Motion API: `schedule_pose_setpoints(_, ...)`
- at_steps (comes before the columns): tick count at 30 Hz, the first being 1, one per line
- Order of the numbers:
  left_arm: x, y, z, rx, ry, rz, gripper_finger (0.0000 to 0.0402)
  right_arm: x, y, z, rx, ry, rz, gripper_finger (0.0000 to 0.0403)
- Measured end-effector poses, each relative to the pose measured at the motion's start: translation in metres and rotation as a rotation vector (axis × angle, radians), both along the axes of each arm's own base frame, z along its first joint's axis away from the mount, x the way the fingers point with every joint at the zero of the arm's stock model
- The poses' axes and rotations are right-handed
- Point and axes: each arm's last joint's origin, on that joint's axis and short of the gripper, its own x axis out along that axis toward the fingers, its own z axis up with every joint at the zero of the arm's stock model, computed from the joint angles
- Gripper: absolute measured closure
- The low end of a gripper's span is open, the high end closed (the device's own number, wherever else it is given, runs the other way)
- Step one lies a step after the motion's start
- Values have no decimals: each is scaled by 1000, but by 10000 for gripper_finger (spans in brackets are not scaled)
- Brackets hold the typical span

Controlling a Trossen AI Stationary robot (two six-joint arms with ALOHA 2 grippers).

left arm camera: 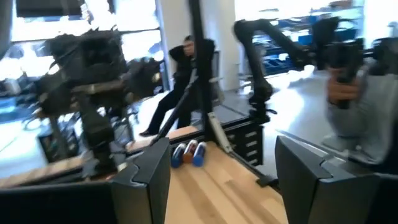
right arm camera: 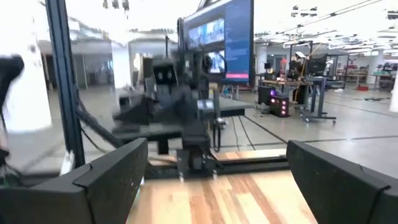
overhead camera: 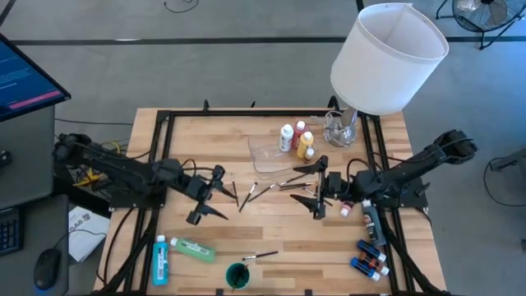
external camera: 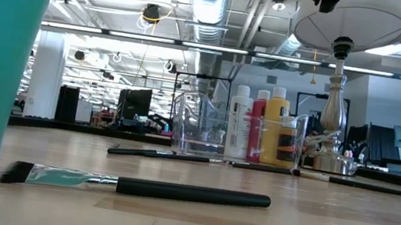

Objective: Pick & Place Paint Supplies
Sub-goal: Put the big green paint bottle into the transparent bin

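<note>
Both grippers hover with fingers apart and empty: left gripper (overhead camera: 209,195) at nine o'clock of the brushes (overhead camera: 271,187), right gripper (overhead camera: 316,188) at three.

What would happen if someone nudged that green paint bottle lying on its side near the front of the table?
The green white-capped paint bottle looks round and lies flat, so it would probably roll rather than tip. Being small plastic, it is likely light and not fragile, perhaps slippery to pinch.

Bottles (overhead camera: 296,140) stand in the tray (overhead camera: 267,156), brushes (overhead camera: 271,187) lying between both tools.
</note>
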Motion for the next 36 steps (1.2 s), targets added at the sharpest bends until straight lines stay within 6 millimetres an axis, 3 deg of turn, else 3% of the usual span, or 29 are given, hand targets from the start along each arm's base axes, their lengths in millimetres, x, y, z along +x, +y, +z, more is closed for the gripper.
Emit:
schedule_pose_setpoints(5, 1, 17, 12, -7, -126, -11, 220, 4, -5, 0, -76, 9, 86, 27)
schedule_pose_setpoints(9, -2, 23, 22, -77, -196, -51, 220, 12, -10, 15, -81, -18, 162, 27)
schedule_pose_setpoints(17, -19, 25, 39, -197, -235, -79, 220, 32, -15, 14, 39, 131, 184, 27)
schedule_pose_setpoints(27, -33, 28, 39, -119, -284, -46, 220, 75, -20, -1, 9, 201, 128, 27)
schedule_pose_setpoints(31, -33, 28, 39, -123, -283, -48, 220, 95, -12, -14, -9, 249, 137, 27)
schedule_pose_setpoints(36, -29, 27, 34, -197, -199, -67, 220, 118, 1, -13, -88, 322, 159, 27)
